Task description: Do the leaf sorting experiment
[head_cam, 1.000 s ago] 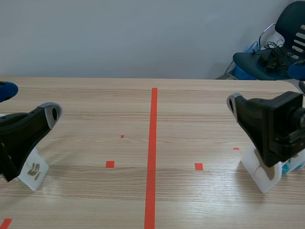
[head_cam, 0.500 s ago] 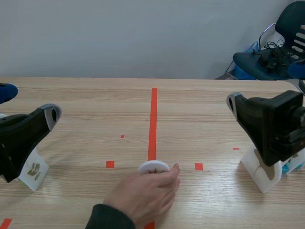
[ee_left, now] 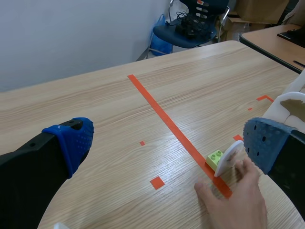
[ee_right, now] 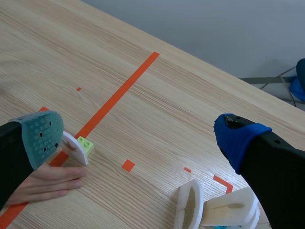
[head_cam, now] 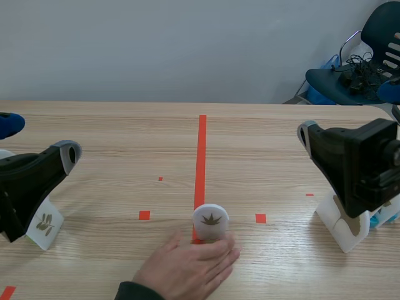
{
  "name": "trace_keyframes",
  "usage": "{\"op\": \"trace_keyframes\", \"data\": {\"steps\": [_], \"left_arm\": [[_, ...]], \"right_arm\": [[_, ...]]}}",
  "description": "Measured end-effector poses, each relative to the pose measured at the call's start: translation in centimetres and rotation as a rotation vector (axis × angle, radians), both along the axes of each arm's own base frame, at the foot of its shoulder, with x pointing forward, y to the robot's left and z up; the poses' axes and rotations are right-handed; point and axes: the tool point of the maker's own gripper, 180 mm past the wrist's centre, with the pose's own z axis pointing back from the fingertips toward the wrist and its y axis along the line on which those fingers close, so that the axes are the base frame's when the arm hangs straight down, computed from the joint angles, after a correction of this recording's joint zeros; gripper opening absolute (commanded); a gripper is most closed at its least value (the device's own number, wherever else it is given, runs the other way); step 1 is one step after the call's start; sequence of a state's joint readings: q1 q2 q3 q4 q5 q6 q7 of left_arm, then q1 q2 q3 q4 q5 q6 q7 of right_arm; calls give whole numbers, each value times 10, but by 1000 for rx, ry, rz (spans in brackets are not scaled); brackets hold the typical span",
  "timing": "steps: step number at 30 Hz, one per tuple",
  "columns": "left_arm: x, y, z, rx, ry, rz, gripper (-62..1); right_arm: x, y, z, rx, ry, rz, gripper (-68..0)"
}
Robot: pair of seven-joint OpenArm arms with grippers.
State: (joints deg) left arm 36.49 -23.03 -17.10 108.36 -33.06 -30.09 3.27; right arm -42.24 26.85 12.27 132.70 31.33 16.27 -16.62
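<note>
A white round disc (head_cam: 210, 222) with a brown leaf picture stands upright on the orange centre line, held up by a green brick (ee_left: 215, 159) behind it. A person's hand (head_cam: 187, 265) lies flat just in front of the disc, fingertips at its base. My left gripper (head_cam: 37, 137) is open at the table's left side, well away from the disc. My right gripper (head_cam: 347, 115) is open at the right side, also apart from it. In the right wrist view the disc (ee_right: 76, 148) and the hand (ee_right: 45, 183) lie near my own left finger.
A white stand with a leaf card (head_cam: 45, 224) sits under the left gripper. Another white stand (head_cam: 344, 228) sits under the right gripper, also seen as white curved pieces (ee_right: 214, 210). A dark chair (head_cam: 356, 69) stands past the far right corner.
A person's hand came in from the near edge and set the disc on the centre line. The disc now stands upright and the hand has drawn back slightly. Both arms kept still.
</note>
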Motion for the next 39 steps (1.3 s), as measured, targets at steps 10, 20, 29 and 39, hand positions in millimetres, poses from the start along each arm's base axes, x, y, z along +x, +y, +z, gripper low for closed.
{"op": "trace_keyframes", "data": {"steps": [10, 20, 29, 39], "left_arm": [[0, 0, 0, 4, 0, -7, 14], [0, -1, 0, 12, 0, -14, 14], [0, -1, 0, 12, -1, -14, 14], [0, -1, 0, 11, -1, -14, 14]], "right_arm": [[-3, 13, -30, 54, 87, 36, 4], [1, 54, -128, 72, 229, 188, 4], [12, 104, -182, 54, 248, 286, 4], [12, 132, -218, 31, 291, 317, -312]]}}
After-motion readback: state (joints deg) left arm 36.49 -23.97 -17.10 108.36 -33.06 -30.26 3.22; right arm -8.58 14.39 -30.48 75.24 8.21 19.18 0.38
